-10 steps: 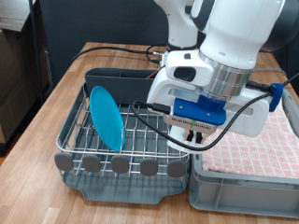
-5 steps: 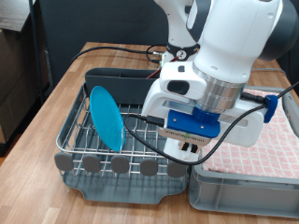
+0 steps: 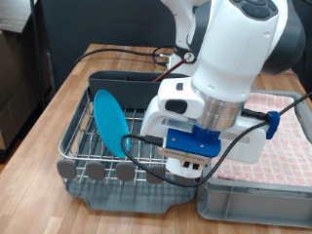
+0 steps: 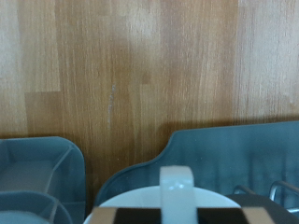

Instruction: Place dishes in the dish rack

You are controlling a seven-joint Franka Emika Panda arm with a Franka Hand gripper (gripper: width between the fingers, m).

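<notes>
Light-blue plate (image 3: pixel 110 123) stands in the dish rack (image 3: pixel 88 156) beside the end effector (image 3: pixel 185 168), grip state unclear

A wooden counter (image 3: pixel 58 112) with light brown grain stands before a dark cabinet (image 3: pixel 93 21) behind it.

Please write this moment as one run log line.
plate: upright in dish rack | gripper: low over rack's near edge, beside crate | grasp: unclear

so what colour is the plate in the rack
Light blue; the plate shows best in the exterior view.
</notes>
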